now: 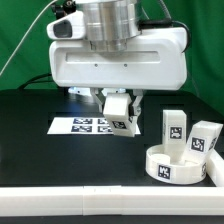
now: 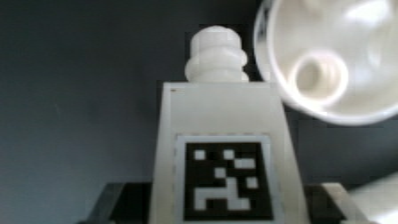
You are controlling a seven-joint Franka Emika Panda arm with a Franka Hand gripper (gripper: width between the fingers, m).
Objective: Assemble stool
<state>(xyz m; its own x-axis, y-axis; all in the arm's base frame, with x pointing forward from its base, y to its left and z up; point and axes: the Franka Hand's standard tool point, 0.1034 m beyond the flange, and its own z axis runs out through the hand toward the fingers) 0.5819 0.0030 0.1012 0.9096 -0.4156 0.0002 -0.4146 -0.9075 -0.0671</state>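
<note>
A green curtain hangs behind a black table [image 1: 40, 150], and a long white bar [image 1: 70, 203] runs along the table's near edge.

In the exterior view, the marker board [image 1: 82, 125] lies flat on the table, toward the exterior view's left of centre, its printed tags facing up. The arm's large white wrist housing fills the upper middle of the picture. Below it the gripper [image 1: 119, 108] hangs well above the bare table, in front of the marker board's right end, and its fingers are clamped on a white stool leg [image 1: 122, 112]. The leg sits between the fingers, tilted, its tagged face turned down toward the camera, its lower end over bare table, in front of the board. To the exterior view's right, well apart from the gripper, the ring-shaped seat [image 1: 178, 163] rests on the table with a tag on its outer wall. Two more legs stand in it: one [image 1: 174, 127] upright at its back rim and another [image 1: 204, 139] leaning further to the exterior view's right, each showing a tag.

In the wrist view, the held leg [image 2: 224, 150] fills the middle of the picture, a tapered white block with a black-and-white tag on its wide end and a ribbed white peg [image 2: 217, 55] at its narrow end. The fingers [image 2: 134, 203] show as dark shapes flanking the leg's wide end on both sides, pressed against it. Beyond the peg, the seat [image 2: 329, 70] appears blurred as a bright round form with a hole in it, apart from the leg.
</note>
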